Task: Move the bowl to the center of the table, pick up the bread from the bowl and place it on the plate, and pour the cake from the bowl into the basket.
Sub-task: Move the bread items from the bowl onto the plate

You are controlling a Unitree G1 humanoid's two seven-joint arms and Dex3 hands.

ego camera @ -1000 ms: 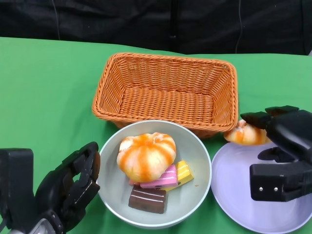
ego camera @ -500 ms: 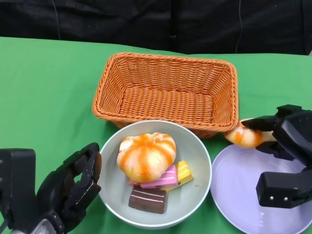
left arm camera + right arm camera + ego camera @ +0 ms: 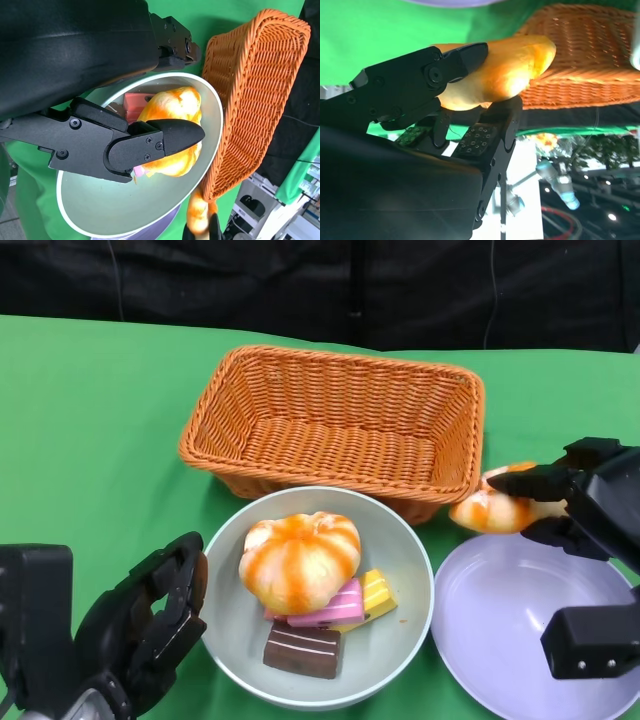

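My right hand (image 3: pixel 590 502) pinches the small orange-glazed bread roll (image 3: pixel 487 510) over the 11 o'clock rim of the round lavender plate (image 3: pixel 520 605); released here, I judge it could roll off. Left hand (image 3: pixel 140 625) open.

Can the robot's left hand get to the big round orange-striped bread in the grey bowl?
Probably yes. The left hand sits empty beside the grey bowl, and the big round orange-striped bread lies on top of the cakes with nothing covering it.
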